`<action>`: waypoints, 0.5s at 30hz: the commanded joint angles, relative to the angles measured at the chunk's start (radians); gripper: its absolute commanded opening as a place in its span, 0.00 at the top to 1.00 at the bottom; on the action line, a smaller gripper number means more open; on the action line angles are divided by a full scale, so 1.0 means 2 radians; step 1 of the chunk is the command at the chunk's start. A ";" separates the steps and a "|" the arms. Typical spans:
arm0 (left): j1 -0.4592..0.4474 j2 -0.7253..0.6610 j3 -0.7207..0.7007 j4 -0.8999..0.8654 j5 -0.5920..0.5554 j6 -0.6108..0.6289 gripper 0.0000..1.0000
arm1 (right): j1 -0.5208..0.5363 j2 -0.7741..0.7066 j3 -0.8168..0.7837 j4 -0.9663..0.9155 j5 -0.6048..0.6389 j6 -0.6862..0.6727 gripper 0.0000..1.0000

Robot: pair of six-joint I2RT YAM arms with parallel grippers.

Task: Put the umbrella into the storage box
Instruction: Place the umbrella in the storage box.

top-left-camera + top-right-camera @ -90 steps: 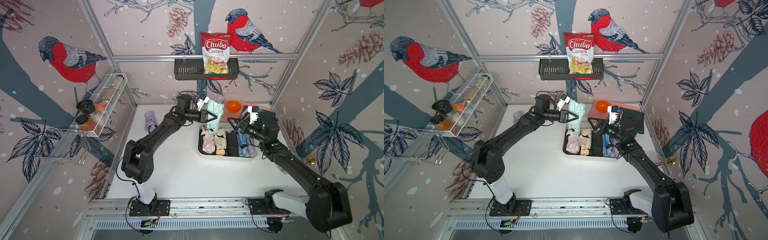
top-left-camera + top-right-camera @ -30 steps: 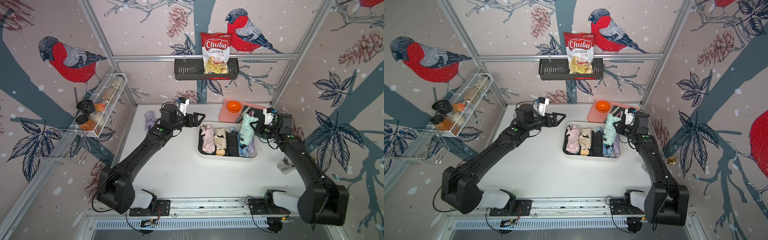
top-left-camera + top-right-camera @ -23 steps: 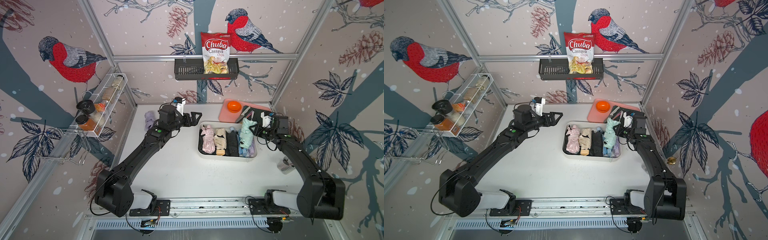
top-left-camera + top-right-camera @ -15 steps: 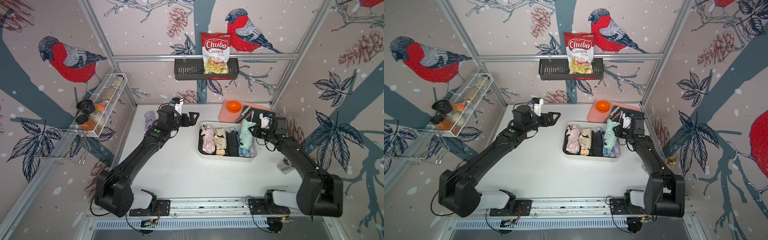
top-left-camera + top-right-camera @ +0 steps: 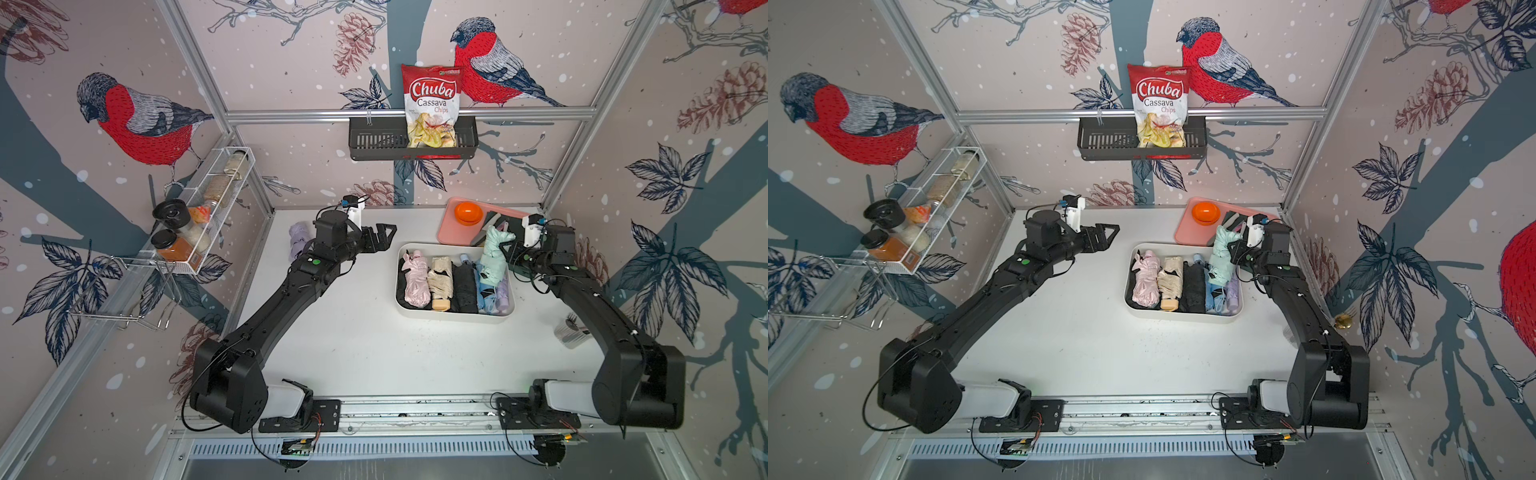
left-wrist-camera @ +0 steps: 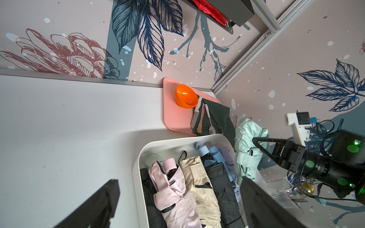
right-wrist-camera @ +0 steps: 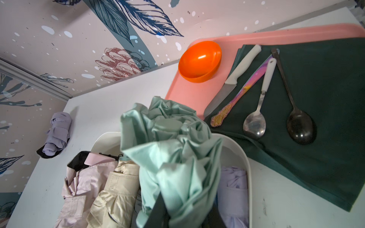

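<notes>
Over the right end of the storage box [image 5: 453, 318], the right gripper [image 5: 506, 254] was clamped on the mint-green umbrella [image 5: 492, 259], held tilted over the folded umbrellas [image 5: 440, 278] lying inside. The left gripper [image 5: 386, 237] hung spread wide and empty, left of the box.

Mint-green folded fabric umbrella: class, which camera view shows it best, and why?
The left wrist view: nearly the whole mint-green folded fabric umbrella shows, clamped by the right gripper. The right wrist view crops its bunched fabric; both top views show it small.
</notes>
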 commanded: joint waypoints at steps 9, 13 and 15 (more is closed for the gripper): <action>0.007 0.003 0.001 0.010 -0.007 0.009 0.02 | 0.011 -0.015 -0.025 -0.009 -0.004 -0.016 1.00; 0.012 0.004 0.002 0.004 -0.007 0.009 0.02 | 0.011 -0.007 -0.012 -0.031 -0.016 -0.024 1.00; 0.014 0.005 0.003 0.003 -0.007 0.009 0.02 | 0.011 0.001 -0.005 -0.044 -0.011 -0.022 1.00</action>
